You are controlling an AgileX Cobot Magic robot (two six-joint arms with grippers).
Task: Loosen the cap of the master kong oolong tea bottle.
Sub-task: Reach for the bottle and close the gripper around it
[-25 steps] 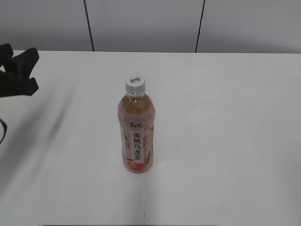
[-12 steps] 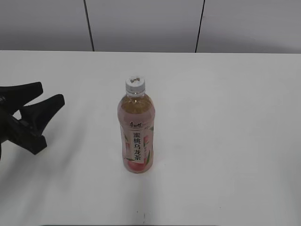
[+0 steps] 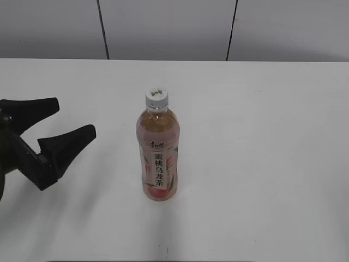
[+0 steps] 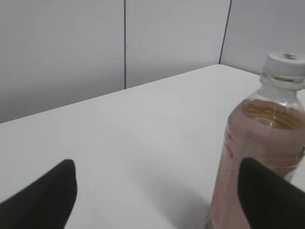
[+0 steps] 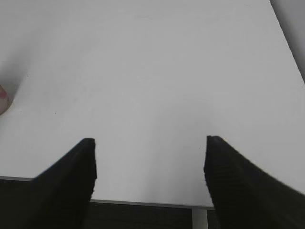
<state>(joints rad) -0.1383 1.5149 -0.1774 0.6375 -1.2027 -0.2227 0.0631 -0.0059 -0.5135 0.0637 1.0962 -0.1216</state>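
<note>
The left gripper (image 3: 68, 120) hangs low over the table (image 3: 262, 136) at its left side, jaws spread wide and pointing right. The right gripper (image 5: 150, 164) sits over the table's near edge, jaws also wide apart.

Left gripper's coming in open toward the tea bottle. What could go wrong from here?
1. The bottle stands tall, narrow and free on the table; a glancing finger of the left gripper may tip it.
2. The right gripper sits open over the table edge, far from the cap; a loose body grip could let the bottle spin during twisting.
</note>
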